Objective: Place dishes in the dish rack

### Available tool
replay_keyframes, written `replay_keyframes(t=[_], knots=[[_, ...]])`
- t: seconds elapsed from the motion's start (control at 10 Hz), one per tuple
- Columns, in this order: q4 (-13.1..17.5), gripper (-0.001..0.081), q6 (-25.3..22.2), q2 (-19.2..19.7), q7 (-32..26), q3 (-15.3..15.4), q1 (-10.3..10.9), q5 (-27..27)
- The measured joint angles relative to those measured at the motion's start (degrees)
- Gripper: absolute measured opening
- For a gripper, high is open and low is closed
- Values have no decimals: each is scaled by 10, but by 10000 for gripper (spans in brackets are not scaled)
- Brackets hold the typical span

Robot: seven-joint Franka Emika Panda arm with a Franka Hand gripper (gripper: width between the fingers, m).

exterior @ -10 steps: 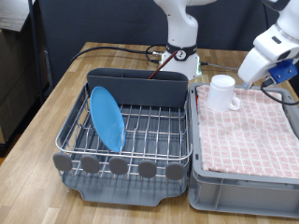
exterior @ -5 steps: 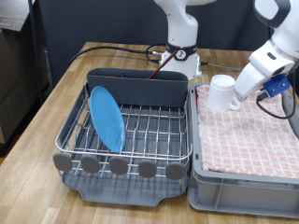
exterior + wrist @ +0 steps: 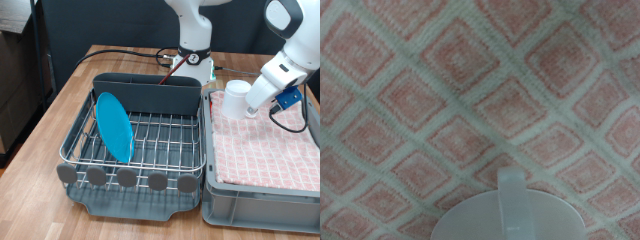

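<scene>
Having swung lower and nearer since a second ago, the tool [image 3: 249,103] is hovering beside the white mug [image 3: 236,97] on the checked cloth [image 3: 265,140], its spread impossible to tell, needing a centred approach; the blue plate [image 3: 114,126] is standing in the dish rack [image 3: 135,150].

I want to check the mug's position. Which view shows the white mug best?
The exterior view: the whole white mug stands on the checked cloth in the grey crate, beside the gripper. The wrist view shows only a blurred part of its rim and handle over the cloth.
</scene>
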Motion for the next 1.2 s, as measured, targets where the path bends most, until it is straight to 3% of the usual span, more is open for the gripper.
replay_keyframes(t=[0.6,0.7,0.8,1.0,1.1,1.2], knots=[[-40,803,35,-2,11,1,0,-24],[-44,696,41,-2,12,1,0,-24],[-46,536,44,-2,12,0,0,-24],[-47,536,46,-2,12,0,0,-20],[-46,310,46,-2,12,-1,-1,-17],[-45,145,45,-3,12,-1,-2,-15]])
